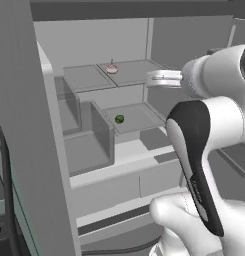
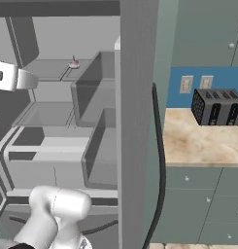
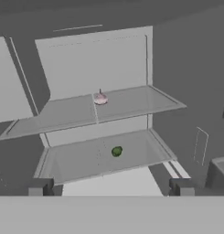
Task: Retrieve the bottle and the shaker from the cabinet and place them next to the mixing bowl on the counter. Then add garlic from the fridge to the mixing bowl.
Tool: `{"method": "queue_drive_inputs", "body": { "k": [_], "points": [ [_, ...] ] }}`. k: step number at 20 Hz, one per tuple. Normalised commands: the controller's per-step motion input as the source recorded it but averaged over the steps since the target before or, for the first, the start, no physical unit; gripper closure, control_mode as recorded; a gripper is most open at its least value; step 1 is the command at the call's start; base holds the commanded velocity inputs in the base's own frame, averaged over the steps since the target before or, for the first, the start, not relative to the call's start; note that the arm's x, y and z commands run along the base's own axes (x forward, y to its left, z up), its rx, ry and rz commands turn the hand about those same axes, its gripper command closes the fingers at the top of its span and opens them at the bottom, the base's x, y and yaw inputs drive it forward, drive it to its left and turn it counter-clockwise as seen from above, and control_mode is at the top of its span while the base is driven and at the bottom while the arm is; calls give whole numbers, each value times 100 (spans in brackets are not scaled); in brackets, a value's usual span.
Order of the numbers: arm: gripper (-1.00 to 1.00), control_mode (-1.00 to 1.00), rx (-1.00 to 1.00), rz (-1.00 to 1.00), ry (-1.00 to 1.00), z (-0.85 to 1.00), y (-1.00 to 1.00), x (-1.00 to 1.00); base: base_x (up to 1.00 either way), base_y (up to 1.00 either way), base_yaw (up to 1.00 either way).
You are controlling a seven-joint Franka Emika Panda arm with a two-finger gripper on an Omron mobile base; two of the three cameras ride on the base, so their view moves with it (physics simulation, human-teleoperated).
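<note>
Garlic step: end effector spread wide, empty, facing open fridge; next, reach to garlic at upper-centre shelf.

Flat, even rendered light is filling all three views, with no visible lamp and no glare. The fridge interior is reading as pale grey, its door bins falling into darker, soft-edged shade. The hand view is looking softest and slightly blurred, so the garlic is appearing as a small pinkish smudge. In the right base view the counter is showing brighter, warmer tones. No edge distortion is appearing.
</note>
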Motion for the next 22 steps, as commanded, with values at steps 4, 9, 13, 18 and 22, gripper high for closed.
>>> {"method": "queue_drive_inputs", "body": {
  "k": [4,9,13,18,22],
  "points": [
    [-100,-100,7,4,24,41,-15,77,0,0,0],
    [-100,-100,1,15,3,-42,-8,67,0,0,0],
    [-100,-100,0,9,0,-31,0,58,0,0,0],
    [-100,-100,-6,1,5,-12,6,85,0,0,0],
    [-100,-100,-12,0,16,0,6,92,0,0,0]
  ]
}}
